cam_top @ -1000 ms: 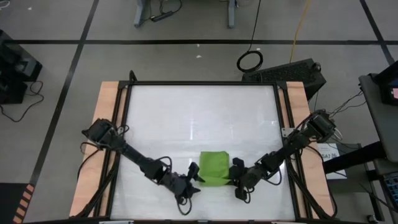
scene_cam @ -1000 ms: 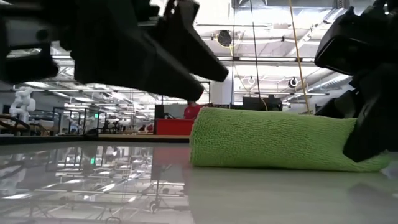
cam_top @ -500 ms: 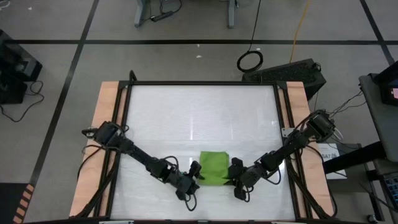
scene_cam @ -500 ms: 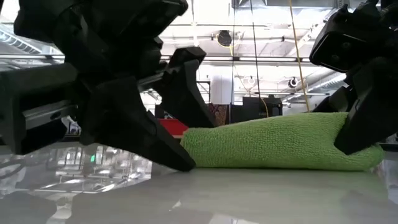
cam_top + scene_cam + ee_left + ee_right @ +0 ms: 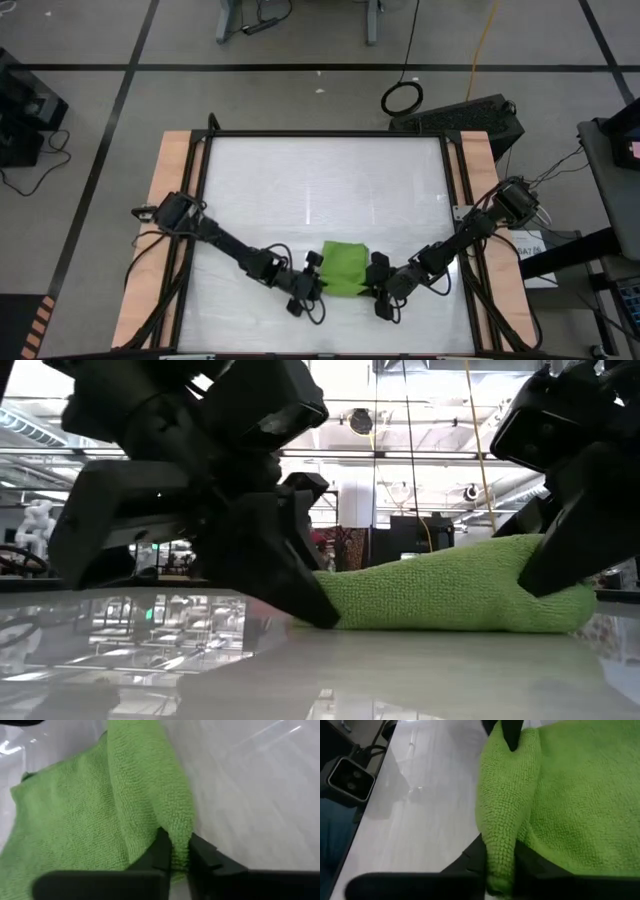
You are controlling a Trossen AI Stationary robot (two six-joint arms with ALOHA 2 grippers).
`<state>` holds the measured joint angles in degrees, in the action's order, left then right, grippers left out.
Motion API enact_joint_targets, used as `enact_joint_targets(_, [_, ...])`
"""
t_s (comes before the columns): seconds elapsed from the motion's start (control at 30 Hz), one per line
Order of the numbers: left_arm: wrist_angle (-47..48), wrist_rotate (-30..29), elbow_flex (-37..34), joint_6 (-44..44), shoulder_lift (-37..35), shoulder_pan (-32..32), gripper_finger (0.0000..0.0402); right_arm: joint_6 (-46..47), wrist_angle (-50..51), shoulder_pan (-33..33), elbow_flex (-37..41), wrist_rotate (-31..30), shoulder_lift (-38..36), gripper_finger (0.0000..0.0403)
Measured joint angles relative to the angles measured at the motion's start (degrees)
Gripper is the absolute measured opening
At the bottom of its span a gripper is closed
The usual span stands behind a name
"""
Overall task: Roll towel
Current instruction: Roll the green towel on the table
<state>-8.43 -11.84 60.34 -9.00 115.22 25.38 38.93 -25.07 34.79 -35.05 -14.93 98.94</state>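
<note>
- At the near edge of the table (image 5: pixel 250 180), midway between left and right, the towel (image 5: pixel 343 269) lies folded into a thick pad, its near edge lifted into a soft ridge.
- The left gripper (image 5: pixel 175 851) sits at the towel's near-left corner; its wrist view shows both dark fingers (image 5: pixel 159 851) pressed together with a fold of green cloth pinched between them.
- The right gripper (image 5: pixel 498 854) mirrors it at the near-right corner, fingers (image 5: pixel 476 852) likewise clamped on a raised fold of the same edge.
- From table height, the towel bulges highest at its right end and slopes down toward the left gripper, its underside resting on the glossy surface.
- Judged from this, the step in hand is the start of the roll: both corners are gripped and the near edge is raised.
- The next move likely calls for both grippers to carry that edge over toward the far side together, at even pace, so the roll stays straight and does not skew.
- Beyond the towel the far part of the table carries nothing that bears on the task.
</note>
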Motion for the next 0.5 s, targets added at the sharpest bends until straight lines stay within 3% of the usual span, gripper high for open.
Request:
enact_joint_targets(0.07, [-0.20,1.62,-0.02,1.37,0.00,-0.58,0.0017,-2.04,0.25,0.36,0.00,0.00,-0.25,0.0069])
enact_joint_targets(0.17, [-0.19,4.88,-0.02,5.03,-0.02,-1.70,0.0020,-5.11,1.57,1.66,-0.02,-1.08,-1.28,0.0120])
enact_joint_targets(0.37, [-0.30,15.98,-0.07,13.56,-0.04,-4.60,0.0022,-12.60,5.66,4.84,-0.02,-9.30,-4.11,0.0230])
enact_joint_targets(0.5, [-0.91,21.68,-0.10,18.50,0.03,-6.46,0.0022,-18.41,6.18,7.41,-0.04,-14.35,-5.11,0.0265])
